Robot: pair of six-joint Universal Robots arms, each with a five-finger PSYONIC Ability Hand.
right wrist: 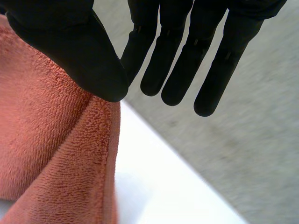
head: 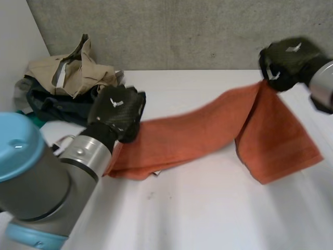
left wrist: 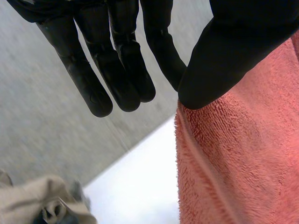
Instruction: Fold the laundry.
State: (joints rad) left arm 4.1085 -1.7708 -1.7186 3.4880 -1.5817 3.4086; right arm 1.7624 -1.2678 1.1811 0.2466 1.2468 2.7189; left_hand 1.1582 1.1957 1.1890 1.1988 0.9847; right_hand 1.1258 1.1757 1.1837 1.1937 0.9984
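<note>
the main risk was the orange towel (head: 208,130) slipping out of a thin grip. the left hand (head: 117,112) and the right hand (head: 289,60) each seemed to hold it by the thumb and index finger alone, pressed onto a terry edge, with the other digits straight and clear of the cloth. a sharp pull from either arm, or the weight of the hanging part, could drag an edge free and drop the towel in a heap on the bench (head: 208,213). the hands were also at different heights and the towel was twisted between them. laid down like that, it would likely fold crooked, with its edges not meeting. the pile of clothes (head: 67,78) lay just beside the left hand, so a careless sweep that way could snag it.

the left hand was well above the bench at the towel's left end, its back upward. its thumb (left wrist: 233,56) and index finger pinched the towel's edge and its other fingers (left wrist: 117,79) spread straight beyond it. the right hand was raised at the far right, its thumb (right wrist: 70,46) and index finger clamped on a folded ridge of towel. from there one part hung down toward the bench and the rest ran across to the left hand.
</note>
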